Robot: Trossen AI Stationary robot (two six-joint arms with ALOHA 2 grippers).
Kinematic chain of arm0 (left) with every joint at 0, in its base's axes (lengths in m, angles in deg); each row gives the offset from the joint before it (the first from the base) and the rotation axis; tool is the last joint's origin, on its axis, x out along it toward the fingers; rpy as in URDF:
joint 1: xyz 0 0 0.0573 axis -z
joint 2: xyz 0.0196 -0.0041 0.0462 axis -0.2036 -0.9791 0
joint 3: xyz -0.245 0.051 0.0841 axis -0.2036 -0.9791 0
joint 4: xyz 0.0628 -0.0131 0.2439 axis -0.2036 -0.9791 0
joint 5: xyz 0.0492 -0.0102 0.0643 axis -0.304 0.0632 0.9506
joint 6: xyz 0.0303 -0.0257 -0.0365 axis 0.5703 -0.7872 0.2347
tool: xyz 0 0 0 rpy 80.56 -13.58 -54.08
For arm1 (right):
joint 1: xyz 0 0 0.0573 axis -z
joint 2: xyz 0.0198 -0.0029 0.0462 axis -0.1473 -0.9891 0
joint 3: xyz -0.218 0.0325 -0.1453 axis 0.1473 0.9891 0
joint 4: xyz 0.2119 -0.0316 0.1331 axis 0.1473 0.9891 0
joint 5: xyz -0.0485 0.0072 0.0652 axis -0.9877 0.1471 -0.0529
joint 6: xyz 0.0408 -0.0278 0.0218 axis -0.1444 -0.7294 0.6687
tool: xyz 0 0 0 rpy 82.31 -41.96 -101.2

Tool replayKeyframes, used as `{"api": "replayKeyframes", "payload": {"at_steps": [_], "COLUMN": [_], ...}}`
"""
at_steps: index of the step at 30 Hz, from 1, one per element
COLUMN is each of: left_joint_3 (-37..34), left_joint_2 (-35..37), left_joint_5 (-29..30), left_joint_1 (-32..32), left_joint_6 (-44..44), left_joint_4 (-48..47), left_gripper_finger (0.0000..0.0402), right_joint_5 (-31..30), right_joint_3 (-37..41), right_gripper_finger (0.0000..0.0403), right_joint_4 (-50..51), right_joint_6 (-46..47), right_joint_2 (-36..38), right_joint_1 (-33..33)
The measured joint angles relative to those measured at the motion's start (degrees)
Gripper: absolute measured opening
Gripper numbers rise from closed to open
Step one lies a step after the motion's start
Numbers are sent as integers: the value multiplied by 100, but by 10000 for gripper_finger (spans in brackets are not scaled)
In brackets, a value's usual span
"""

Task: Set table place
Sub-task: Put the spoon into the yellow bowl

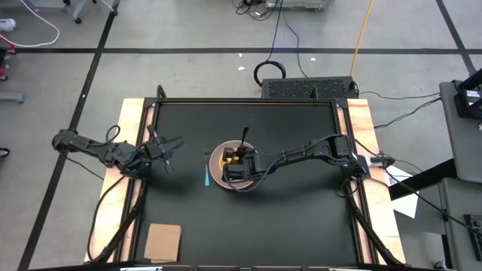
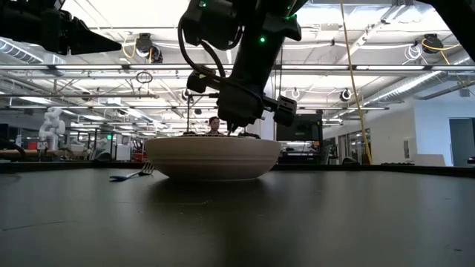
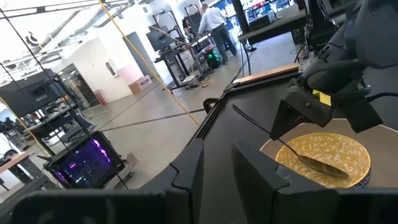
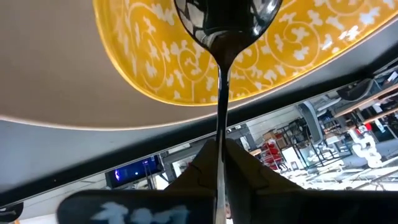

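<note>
On the black table [image 1: 301, 218], a round pinkish-tan plate [image 1: 217, 170] holds a yellow patterned dish [image 3: 339, 149]. My right gripper [image 1: 237, 156] hangs over them, shut on a silver spoon [image 3: 305, 157]. The spoon's bowl [image 4: 227, 15] is low inside the dish, and its handle rises toward the table's far edge. A thin light-blue utensil [image 1: 207, 176] lies flat on the table just left of the plate. My left gripper [image 1: 171, 144] waits at the table's left edge, level and open, with nothing between its fingers. My right gripper pinches the spoon's handle [image 4: 220, 134] between its two fingers, about midway along, with the free end [image 3: 239, 109] sticking out behind. The fingers slant down from the table's right side and cross the handle. The spoon tilts bowl-down into the dish; whether the bowl touches it does not show.
A tan cardboard-like square [image 1: 163, 241] lies at the near left corner. Pale wooden strips [image 1: 361, 135] run along the table's left and right edges. Cables and a black box [image 1: 309, 88] lie on the floor beyond the far edge. People stand far off in the room.
</note>
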Motion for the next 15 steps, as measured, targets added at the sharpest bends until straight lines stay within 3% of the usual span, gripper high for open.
{"api": "replayKeyframes", "payload": {"at_steps": [15], "left_joint_3": [0], "left_joint_2": [0], "left_joint_5": [-2], "left_joint_1": [1], "left_joint_6": [-4], "left_joint_4": [-7], "left_gripper_finger": [90], "right_joint_5": [281], "right_joint_3": [0], "right_gripper_finger": [2], "right_joint_4": [0], "right_joint_6": [-24], "right_joint_2": [0], "right_joint_1": [35]}}
